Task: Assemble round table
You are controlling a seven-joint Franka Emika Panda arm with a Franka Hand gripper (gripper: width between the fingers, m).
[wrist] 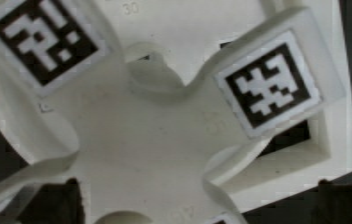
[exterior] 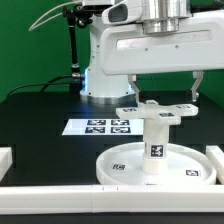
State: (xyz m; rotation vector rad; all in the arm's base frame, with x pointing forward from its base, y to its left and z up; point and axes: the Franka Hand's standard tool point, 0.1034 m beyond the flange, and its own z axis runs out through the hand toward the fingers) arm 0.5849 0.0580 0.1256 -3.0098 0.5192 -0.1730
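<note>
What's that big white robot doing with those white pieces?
It is building a small round table. The round disc lies flat near the front, and the thick leg stands upright in its middle. The cross-shaped foot sits at the top of the leg, right under the robot's tool. The wrist view shows the foot from very close. The tool is open and is not gripping it. The marker board lies behind.

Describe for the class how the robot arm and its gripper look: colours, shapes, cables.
The arm has smooth, rounded white casings over a pale bluish base. Black cables curve low past a thin dark post behind it. The gripper is a white block; its two grey fingers angle downwards.
</note>
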